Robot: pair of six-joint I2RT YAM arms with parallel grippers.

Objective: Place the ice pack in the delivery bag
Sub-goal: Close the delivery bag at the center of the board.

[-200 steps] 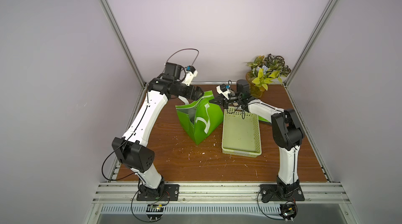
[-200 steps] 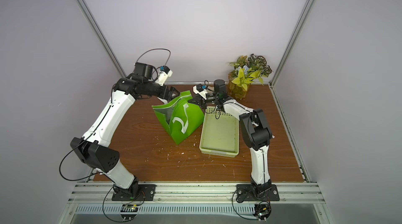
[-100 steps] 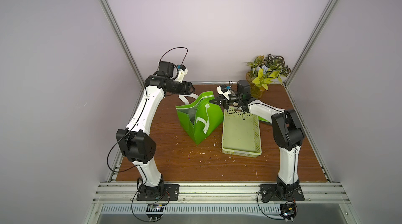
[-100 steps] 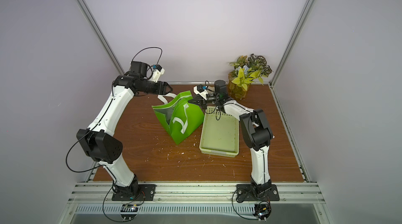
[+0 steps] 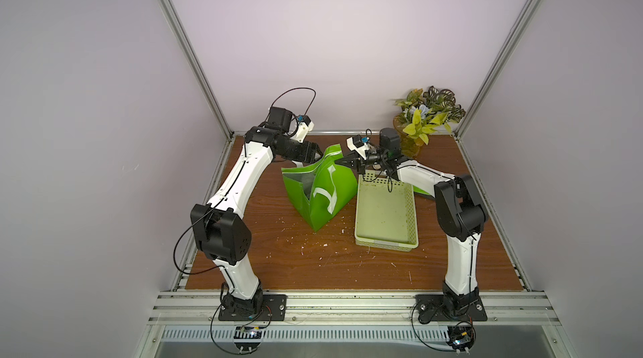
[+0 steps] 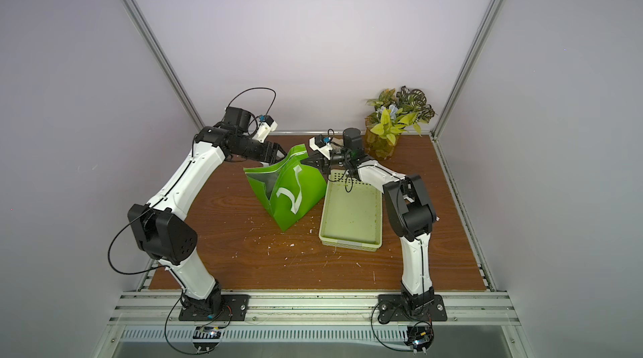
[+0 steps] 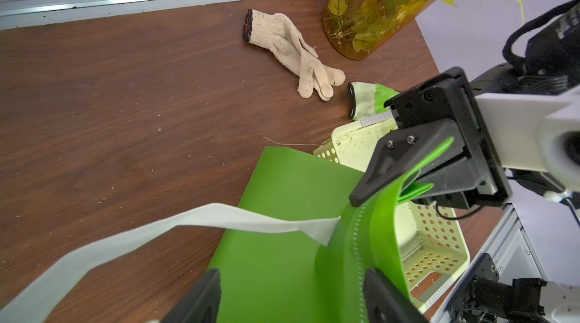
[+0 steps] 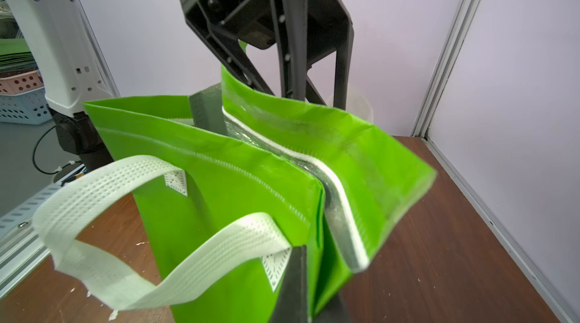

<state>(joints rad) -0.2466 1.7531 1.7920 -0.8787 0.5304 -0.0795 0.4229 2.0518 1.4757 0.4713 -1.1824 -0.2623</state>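
- The delivery bag [image 5: 323, 196] stood mid-table, just left of the pale basket [image 5: 386, 243]; the ice pack showed in no view.
- The right gripper [image 5: 340, 162] was clamped on the bag's far-right rim. The left gripper [image 5: 316, 157] was spread wide, straddling the far-left rim and gripping nothing.
- Risk: a one-sided pull could tip the soft bag or collapse its mouth.
- No writing was readable; the bag's side carried only a white "2"-shaped mark [image 5: 325, 198].

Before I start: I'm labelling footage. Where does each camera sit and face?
Top views: high at the front, looking down on the table; left arm, right arm whole.
Left wrist: faces the right gripper across the delivery bag; own fingertips show.
Right wrist: faces the left gripper beyond the bag; own finger shows.
Shared: every view shows the bag.
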